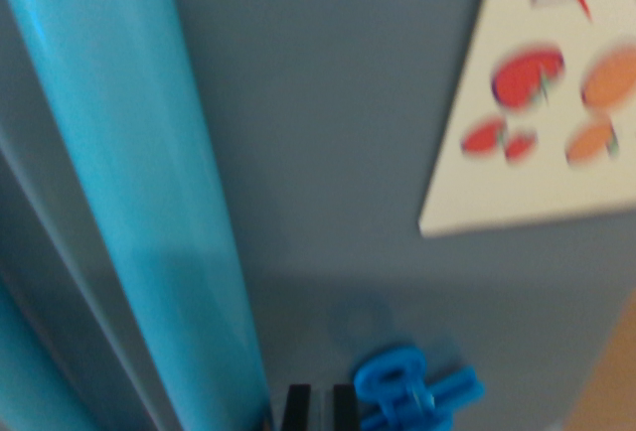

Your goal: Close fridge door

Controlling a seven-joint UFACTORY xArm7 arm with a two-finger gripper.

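At the bottom edge of the wrist view, two short black gripper fingertips (298, 406) stand side by side with only a thin gap between them, set narrow and gripping nothing that can be seen; just to their right sits a bright blue plastic fitting (412, 391) with a ringed head and short arms. The tips are right up against the smooth grey-blue fridge door (328, 153), which fills most of the frame, though whether they touch it cannot be told. Along the wrist view's left runs a glossy turquoise cylindrical door handle (139, 183), slanting from the top left down to beside the fingertips. Further up, at the wrist view's right, a tilted white card printed with blurred red and orange fruit shapes (542, 113) lies flat on the door.
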